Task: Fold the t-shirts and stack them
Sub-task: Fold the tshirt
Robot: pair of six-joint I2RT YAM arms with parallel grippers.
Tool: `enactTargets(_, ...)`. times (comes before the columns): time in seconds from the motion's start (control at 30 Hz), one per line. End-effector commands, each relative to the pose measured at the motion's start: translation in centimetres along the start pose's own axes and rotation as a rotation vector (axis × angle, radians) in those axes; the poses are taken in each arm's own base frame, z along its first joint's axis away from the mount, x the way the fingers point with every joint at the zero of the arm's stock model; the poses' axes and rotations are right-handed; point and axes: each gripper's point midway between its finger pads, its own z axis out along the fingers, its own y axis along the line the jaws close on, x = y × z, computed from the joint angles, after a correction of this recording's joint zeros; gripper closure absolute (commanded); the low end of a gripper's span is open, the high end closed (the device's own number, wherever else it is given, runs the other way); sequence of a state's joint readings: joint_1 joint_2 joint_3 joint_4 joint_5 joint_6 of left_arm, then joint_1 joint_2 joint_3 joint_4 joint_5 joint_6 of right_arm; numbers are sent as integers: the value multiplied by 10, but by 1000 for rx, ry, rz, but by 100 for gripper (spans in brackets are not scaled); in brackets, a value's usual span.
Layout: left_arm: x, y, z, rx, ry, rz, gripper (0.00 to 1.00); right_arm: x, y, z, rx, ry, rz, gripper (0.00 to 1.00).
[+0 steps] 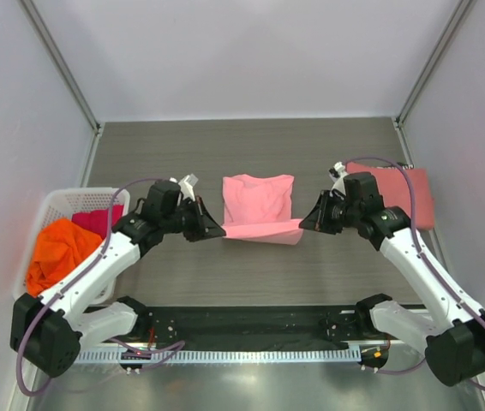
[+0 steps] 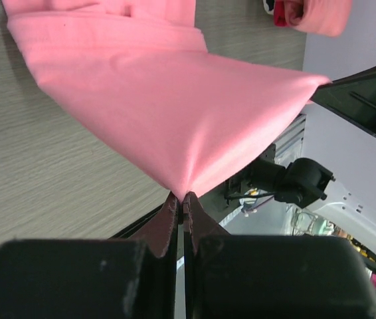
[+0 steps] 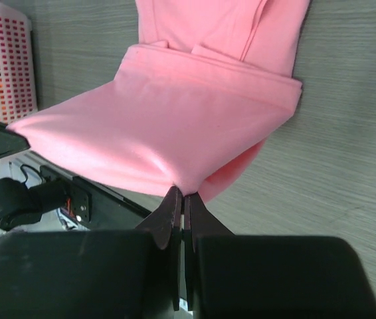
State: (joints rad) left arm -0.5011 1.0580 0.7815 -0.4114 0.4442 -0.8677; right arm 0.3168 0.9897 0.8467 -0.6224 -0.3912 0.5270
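Basket [image 1: 54, 199] holds orange shirt [image 1: 58, 253], partly covering magenta shirt [image 1: 97, 219]. Left hand [image 1: 221, 233] and right hand [image 1: 303, 225] each clamp light pink shirt [image 1: 258, 201]; right arm [image 1: 414, 253] partly hides salmon shirt [image 1: 401, 193]

The grey bench [image 1: 251, 278] has a light pink shirt [image 1: 260, 201] lying in the middle, its near edge lifted. A flat red shirt [image 1: 422, 197] lies far right. A white basket [image 1: 54, 208] sits left.

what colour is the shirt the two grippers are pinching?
Light pink, plain, no print. The t-shirt shows best in the right wrist view.
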Motion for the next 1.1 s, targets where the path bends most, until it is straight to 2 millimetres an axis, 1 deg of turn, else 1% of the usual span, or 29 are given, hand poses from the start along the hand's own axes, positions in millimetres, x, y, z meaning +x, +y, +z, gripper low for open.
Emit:
enactTargets(0.0, -24, -15, -2, -4, -48, 6, 100, -36, -1, -2, 74, -89, -37, 99)
enactTargets(0.03, -34, -24, -3, 7, -66, 22, 100, -44, -4, 1, 103, -106, -41, 99)
enactTargets(0.07, -41, -18, 3, -14, -64, 7, 100, -55, -3, 5, 116, -110, -43, 99)
enactTargets(0.13, -57, -22, 4, -11, -83, 5, 100, -75, 2, 9, 129, -138, -59, 99)
enactTargets(0.17, -64, -16, 12, -27, -76, -11, 100, -80, -3, 21, 150, -122, -56, 99)
enactTargets(0.23, -76, -14, 18, -33, -85, -14, 100, -96, 0, 26, 156, -137, -53, 99)
enactTargets(0.27, -90, -11, 24, -44, -95, -15, 100, -100, -3, 31, 165, -130, -45, 99)
enactTargets(0.3, -96, -7, 28, -56, -93, -24, 100, -105, -9, 41, 183, -122, -36, 99)
enactTargets(0.33, -102, -6, 32, -55, -91, -29, 100, -115, -9, 45, 189, -133, -31, 99)
enactTargets(0.37, -117, 0, 41, -70, -91, -44, 100, -124, -10, 49, 195, -151, -32, 99)
enactTargets(0.4, -125, 0, 46, -69, -91, -45, 100, -128, -21, 60, 218, -136, -11, 99)
enactTargets(0.47, -139, 6, 56, -79, -92, -60, 100, -149, -18, 67, 206, -169, -4, 99)
enactTargets(0.5, -155, 8, 65, -72, -101, -79, 100, -156, -20, 73, 205, -168, 10, 99)
enactTargets(0.53, -161, 11, 72, -64, -98, -94, 100, -167, -24, 84, 205, -162, 27, 99)
enactTargets(0.57, -167, 7, 77, -35, -89, -103, 100, -171, -25, 92, 198, -153, 35, 99)
enactTargets(0.6, -181, 13, 90, -28, -95, -127, 100, -177, -27, 98, 196, -150, 43, 99)
enactTargets(0.63, -188, 13, 94, -23, -97, -134, 100, -184, -34, 112, 202, -139, 64, 99)
enactTargets(0.7, -199, 17, 106, -14, -97, -152, 100, -192, -37, 126, 181, -132, 76, 99)
enactTargets(0.73, -212, 21, 116, -14, -103, -161, 96, -202, -36, 132, 173, -140, 79, 99)
enactTargets(0.77, -216, 23, 122, -6, -100, -163, 87, -205, -47, 145, 176, -133, 99, 97)
enactTargets(0.8, -224, 25, 131, 5, -100, -171, 69, -213, -46, 150, 163, -142, 101, 76)
enactTargets(0.83, -229, 27, 135, 4, -109, -175, 66, -215, -51, 155, 167, -148, 106, 69)
enactTargets(0.87, -236, 26, 136, 13, -128, -166, 63, -225, -53, 160, 155, -180, 100, 66)
enactTargets(0.9, -244, 31, 137, -4, -159, -160, 45, -226, -56, 162, 153, -193, 101, 61)
enactTargets(0.93, -249, 34, 138, -12, -174, -155, 33, -231, -55, 162, 147, -218, 96, 52)
enactTargets(0.97, -256, 33, 139, -14, -188, -140, 25, -239, -51, 159, 129, -253, 91, 42)
enactTargets(1.0, -257, 32, 138, -16, -194, -126, 18, -239, -50, 159, 121, -261, 82, 24)
enactTargets(1.03, -257, 33, 136, -25, -199, -116, 10, -231, -50, 160, 102, -250, 71, 20)
enactTargets(1.07, -254, 33, 131, -33, -202, -88, 9, -230, -47, 158, 82, -252, 55, 18)
